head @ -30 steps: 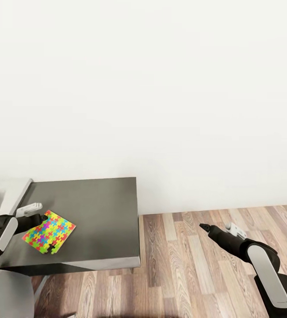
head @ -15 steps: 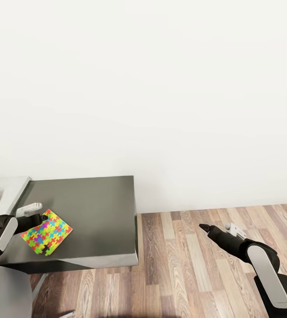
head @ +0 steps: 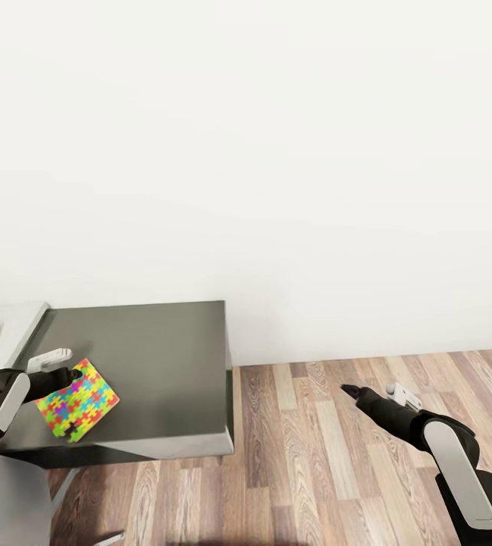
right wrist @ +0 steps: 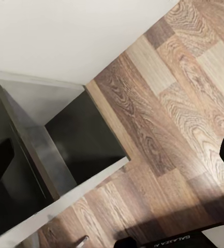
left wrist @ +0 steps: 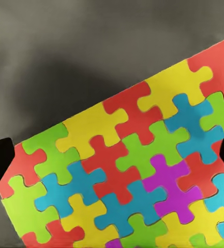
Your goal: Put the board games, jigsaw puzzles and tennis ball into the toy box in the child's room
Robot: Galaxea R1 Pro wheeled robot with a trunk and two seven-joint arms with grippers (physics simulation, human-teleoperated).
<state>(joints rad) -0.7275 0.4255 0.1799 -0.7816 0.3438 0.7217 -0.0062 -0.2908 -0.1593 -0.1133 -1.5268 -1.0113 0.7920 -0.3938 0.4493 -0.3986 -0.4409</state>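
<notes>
The only lettering is a mirrored "GALAXEA" mark on the black robot part (right wrist: pixel 168 238). It sits just behind the right pincer.

**White wall, plank floor, one dark cabinet**

A plain white wall (head: pixel 276 152) takes up most of the head view, evenly lit and unmarked. It meets a wood plank floor (head: pixel 314 455) whose boards run in mixed brown and pale tones with strong grain. A low dark grey cabinet (head: pixel 162 356) stands against the wall at the left, its flat top matt, with a lighter grey edge along the front. Just beside its far left end a paler grey surface (head: pixel 14 326) shows. In the right wrist view the same floor (right wrist: pixel 168 119) runs up to the white wall (right wrist: pixel 55 31), and the robot's own body (right wrist: pixel 86 139) throws soft shadow onto the boards.
</notes>
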